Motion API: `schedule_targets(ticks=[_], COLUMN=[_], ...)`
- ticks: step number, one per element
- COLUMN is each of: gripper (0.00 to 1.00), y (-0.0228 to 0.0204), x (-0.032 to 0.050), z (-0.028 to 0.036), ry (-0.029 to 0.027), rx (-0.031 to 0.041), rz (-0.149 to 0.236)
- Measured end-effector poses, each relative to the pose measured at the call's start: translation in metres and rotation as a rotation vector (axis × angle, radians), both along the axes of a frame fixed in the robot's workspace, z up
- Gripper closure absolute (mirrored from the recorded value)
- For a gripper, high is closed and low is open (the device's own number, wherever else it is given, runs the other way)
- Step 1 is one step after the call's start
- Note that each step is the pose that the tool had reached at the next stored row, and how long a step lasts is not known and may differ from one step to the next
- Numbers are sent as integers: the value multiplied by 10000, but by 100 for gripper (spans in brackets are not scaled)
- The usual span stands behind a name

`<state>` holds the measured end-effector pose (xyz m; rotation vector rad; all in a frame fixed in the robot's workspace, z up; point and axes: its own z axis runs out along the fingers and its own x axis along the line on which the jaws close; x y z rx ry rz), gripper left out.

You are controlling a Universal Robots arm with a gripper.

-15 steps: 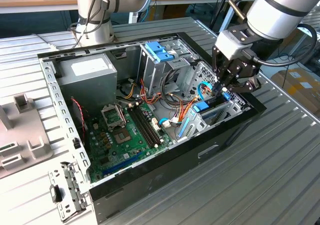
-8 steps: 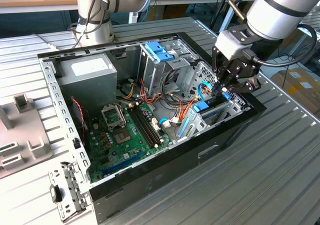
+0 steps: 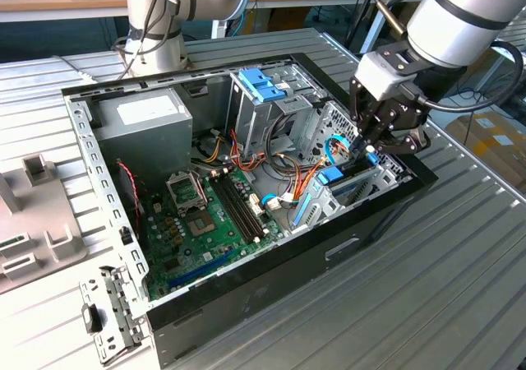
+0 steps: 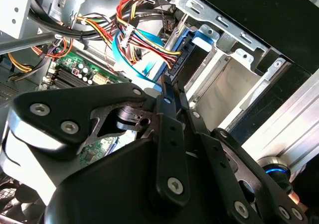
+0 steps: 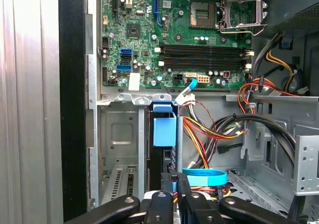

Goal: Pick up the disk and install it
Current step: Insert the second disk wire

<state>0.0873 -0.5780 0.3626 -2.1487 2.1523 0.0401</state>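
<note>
The disk (image 5: 164,129) stood on edge in the narrow bay at the front corner of the computer case (image 3: 271,275), its blue rail and tab showing between the metal walls. The pincer (image 5: 172,181) sat right over its near end, fingers (image 4: 169,109) drawn narrow and pinching the disk's edge, as best the wrist views showed. By my reading the pick-up was done and the install was well under way: the disk was down in its slot, though whether it had seated fully could not be told. Beside it ran a tangle of red, yellow and blue cables (image 5: 209,134), then the green motherboard (image 3: 214,214) and the tall drive cage with its lighter blue bracket (image 3: 261,85). The case lay open on a ribbed metal surface (image 3: 444,304); a loose bracket (image 3: 111,321) lay at its near corner, with benches behind.
</note>
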Motion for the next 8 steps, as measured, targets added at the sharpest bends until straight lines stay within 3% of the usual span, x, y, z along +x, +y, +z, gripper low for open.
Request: schedule_targets(ticks=[8], gripper=[84], y=[-13], x=[-4], z=[-1], ry=[0], rx=[-1], rz=[0])
